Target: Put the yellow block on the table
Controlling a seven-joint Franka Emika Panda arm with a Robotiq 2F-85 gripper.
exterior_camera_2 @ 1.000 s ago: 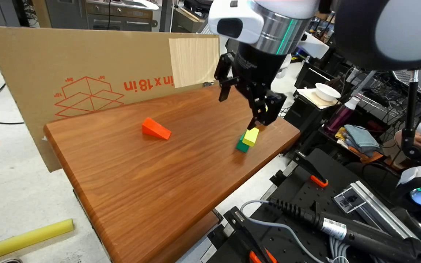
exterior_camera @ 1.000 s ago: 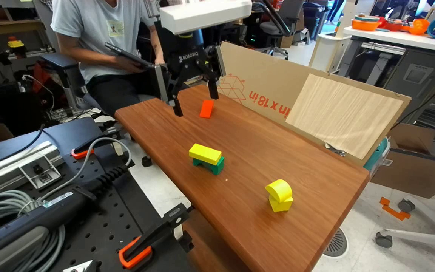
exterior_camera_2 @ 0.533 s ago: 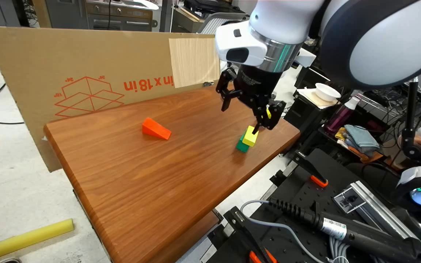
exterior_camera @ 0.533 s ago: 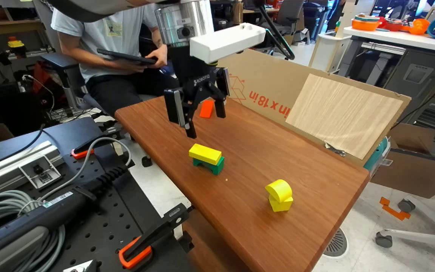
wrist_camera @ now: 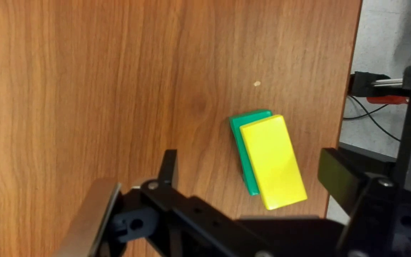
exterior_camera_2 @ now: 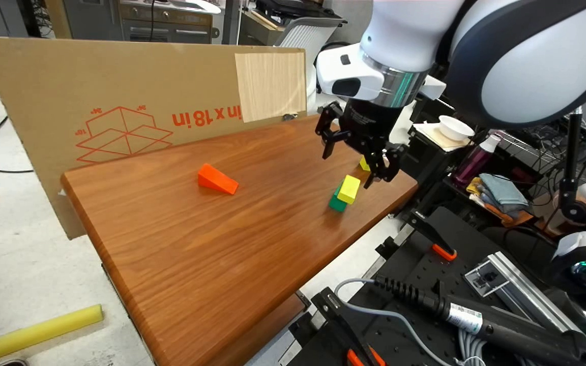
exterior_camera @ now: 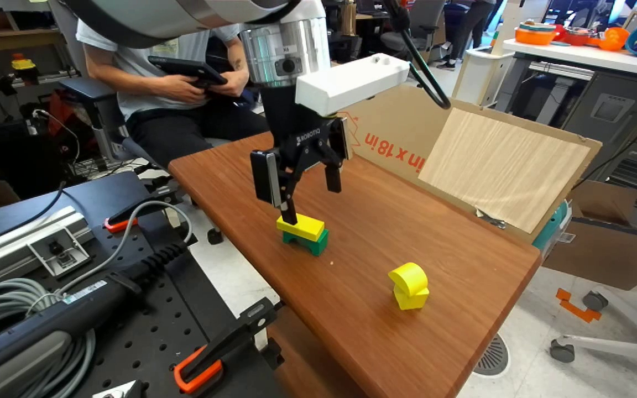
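Gripper [exterior_camera: 311, 200] has come down since a moment ago; I observe it above the green block [wrist_camera: 244, 153], its jaws standing well apart. Yellow block [wrist_camera: 273, 162] rests on top of the green block, slightly offset to one side. Table [exterior_camera: 385, 226] bears the green block directly. Well apart from the green block I record an orange-red wedge [exterior_camera_2: 216, 179] and a rounded yellow piece [exterior_camera: 409, 279] resting on a chunkier yellow block [exterior_camera: 411, 300].
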